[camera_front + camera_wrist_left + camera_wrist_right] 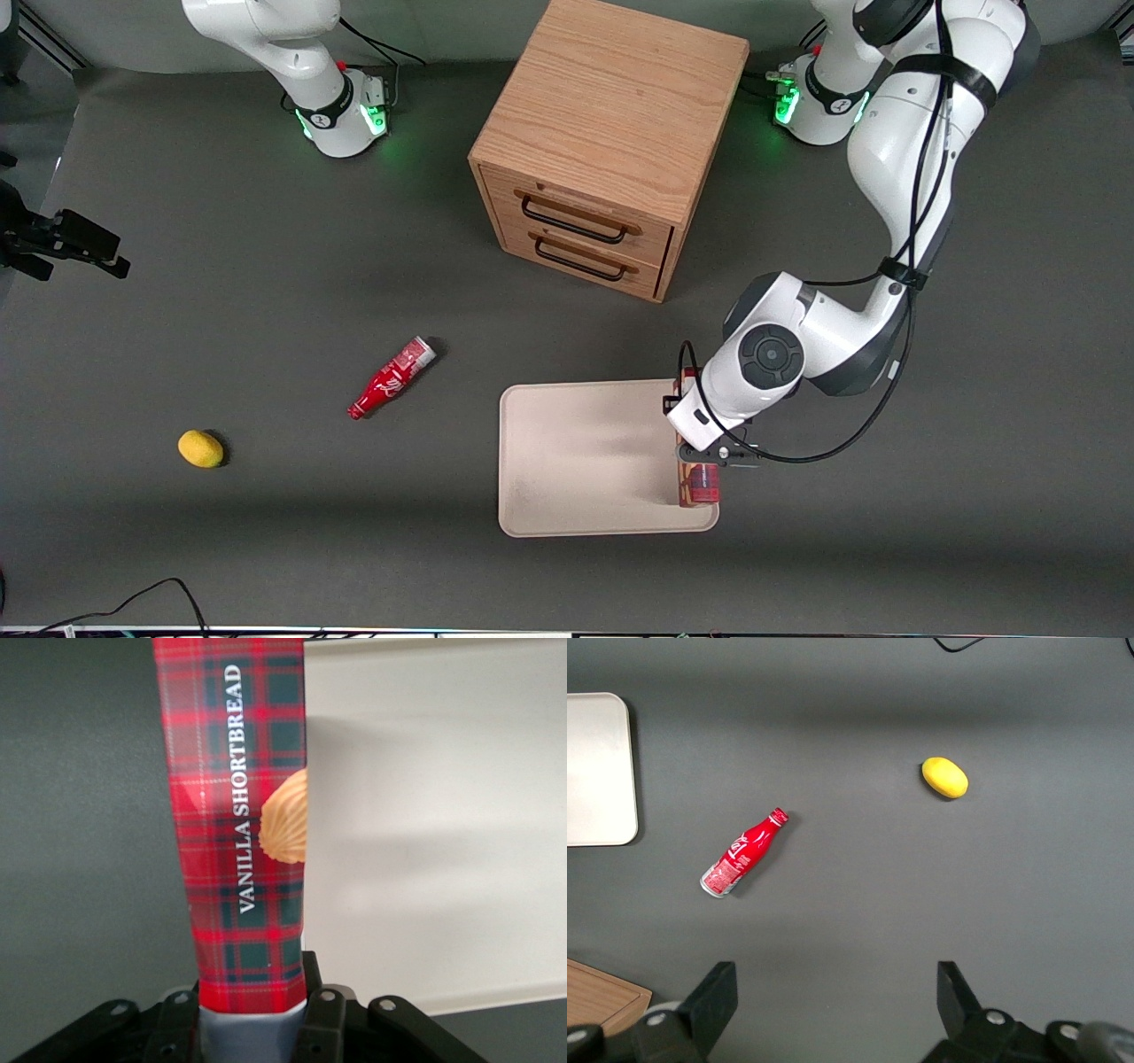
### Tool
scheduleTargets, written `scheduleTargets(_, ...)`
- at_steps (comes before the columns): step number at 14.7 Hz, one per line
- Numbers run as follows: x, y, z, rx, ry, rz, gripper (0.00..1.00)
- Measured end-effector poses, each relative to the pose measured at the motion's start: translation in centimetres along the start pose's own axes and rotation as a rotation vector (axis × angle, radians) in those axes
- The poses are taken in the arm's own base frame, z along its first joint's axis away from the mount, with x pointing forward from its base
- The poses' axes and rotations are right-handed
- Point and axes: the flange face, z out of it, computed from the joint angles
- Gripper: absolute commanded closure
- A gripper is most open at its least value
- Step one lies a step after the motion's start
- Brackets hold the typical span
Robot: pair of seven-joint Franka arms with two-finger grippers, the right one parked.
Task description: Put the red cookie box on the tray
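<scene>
Red cookie box (239, 815), plaid, lettered "VANILLA SHORTBREAD", clamped in the gripper (252, 1014) over the tray (576, 461).

Red cookie box (700, 486): slim, red plaid, along the working arm's edge of the tray (576, 461). Tray: cream, flat, low-rimmed.

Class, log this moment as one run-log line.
gripper: shut on red cookie box | box: over tray edge | bottle, lemon: untouched

Most of the red cookie box (700, 486) is hidden beneath the arm's wrist in the front view; the gripper (257, 1014) is partly hidden too. The tray (598, 771) is cropped.
</scene>
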Motion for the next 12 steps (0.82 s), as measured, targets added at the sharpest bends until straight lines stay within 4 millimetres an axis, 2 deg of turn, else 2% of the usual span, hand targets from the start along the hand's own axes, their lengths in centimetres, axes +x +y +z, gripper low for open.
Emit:
scheduleTargets(6,0.2,0.0,1.3,-0.009,0.019,0.007,1.0)
scheduleTargets(7,0.1,0.0,1.4,-0.009,0.019,0.007,0.77)
scheduleTargets(8,0.1,0.0,1.4,-0.008,0.02,0.009,0.26)
scheduleTargets(9,0.2,0.0,1.4,-0.005,0.022,0.011,0.17)
scheduleTargets(10,0.2,-0.1,1.5,-0.001,0.024,0.014,0.02)
scheduleTargets(12,0.2,-0.1,1.5,0.002,0.025,0.016,0.0)
